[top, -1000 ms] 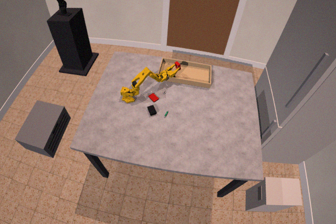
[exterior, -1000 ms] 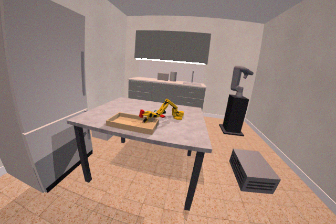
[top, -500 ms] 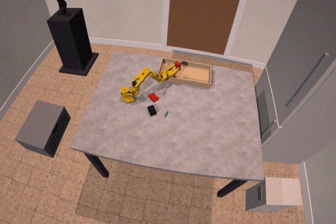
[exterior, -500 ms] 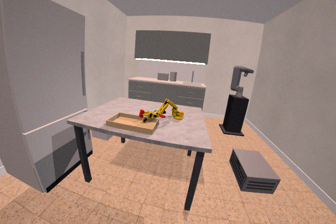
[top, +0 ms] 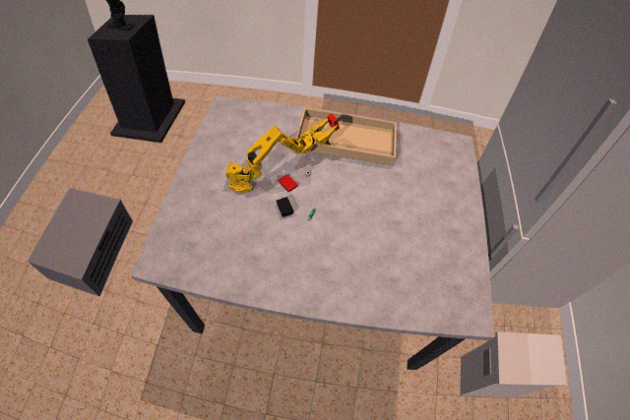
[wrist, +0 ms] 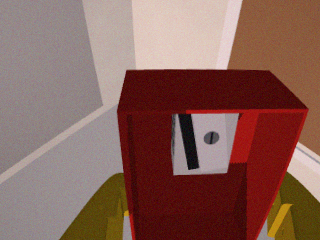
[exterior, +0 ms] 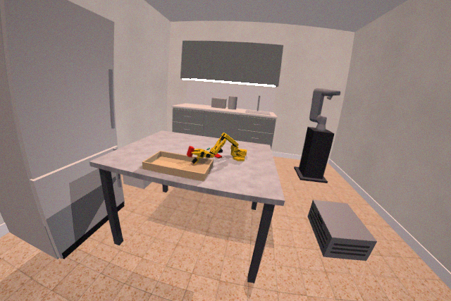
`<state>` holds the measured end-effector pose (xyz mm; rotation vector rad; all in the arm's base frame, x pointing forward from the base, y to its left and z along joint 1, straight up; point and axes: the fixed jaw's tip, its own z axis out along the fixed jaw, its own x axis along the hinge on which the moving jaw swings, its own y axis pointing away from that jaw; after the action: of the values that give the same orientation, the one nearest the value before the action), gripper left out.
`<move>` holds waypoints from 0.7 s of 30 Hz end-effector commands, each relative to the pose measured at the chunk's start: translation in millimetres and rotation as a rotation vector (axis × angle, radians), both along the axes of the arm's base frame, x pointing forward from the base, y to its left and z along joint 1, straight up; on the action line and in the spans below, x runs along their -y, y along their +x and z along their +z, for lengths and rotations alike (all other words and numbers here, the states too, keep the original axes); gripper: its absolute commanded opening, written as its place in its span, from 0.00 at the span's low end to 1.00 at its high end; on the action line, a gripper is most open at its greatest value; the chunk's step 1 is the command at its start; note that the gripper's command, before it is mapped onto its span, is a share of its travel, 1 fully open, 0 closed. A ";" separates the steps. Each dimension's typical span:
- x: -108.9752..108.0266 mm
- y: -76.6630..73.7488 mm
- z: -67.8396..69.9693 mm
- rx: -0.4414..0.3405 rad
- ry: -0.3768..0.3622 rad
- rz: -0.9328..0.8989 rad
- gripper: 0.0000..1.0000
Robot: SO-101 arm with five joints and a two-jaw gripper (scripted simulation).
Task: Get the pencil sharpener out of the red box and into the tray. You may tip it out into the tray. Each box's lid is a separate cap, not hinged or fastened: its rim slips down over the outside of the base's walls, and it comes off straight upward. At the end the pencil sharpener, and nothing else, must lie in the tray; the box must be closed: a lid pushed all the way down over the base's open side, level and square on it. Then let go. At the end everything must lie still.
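My gripper (top: 332, 124) (exterior: 192, 152) (wrist: 192, 227) is shut on the red box's base, with a jaw on either side. The red box (top: 332, 119) (exterior: 189, 151) (wrist: 212, 92) is held up over the tray (top: 373, 139) (exterior: 175, 173), near its left end in the top view. Its open side faces the wrist camera. The pencil sharpener (wrist: 216, 157), pale grey with a black strip and a screw, is still inside, by the wall at the top of the wrist view. The red lid (top: 287, 182) (exterior: 218, 156) lies flat on the table.
A black box (top: 284, 206) (exterior: 220, 151) and a small green item (top: 311, 213) (exterior: 208, 149) lie on the table beyond the lid, seen from the tray. A tiny whitish round thing (top: 308, 172) lies between lid and tray. The tray has raised walls all round.
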<state>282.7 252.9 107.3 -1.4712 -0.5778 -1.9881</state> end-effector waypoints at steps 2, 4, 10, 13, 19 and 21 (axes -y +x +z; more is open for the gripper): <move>0.2 1.3 30.3 0.081 0.091 0.001 0.22; 0.3 1.3 31.2 0.086 0.096 0.001 0.22; 0.3 1.2 32.4 0.094 0.103 0.001 0.22; 0.3 1.2 32.4 0.094 0.103 0.001 0.22; 0.3 1.2 32.4 0.094 0.103 0.001 0.22; 0.3 1.2 32.4 0.094 0.103 0.001 0.22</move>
<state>283.3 253.5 120.0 -1.4048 -0.5507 -2.0245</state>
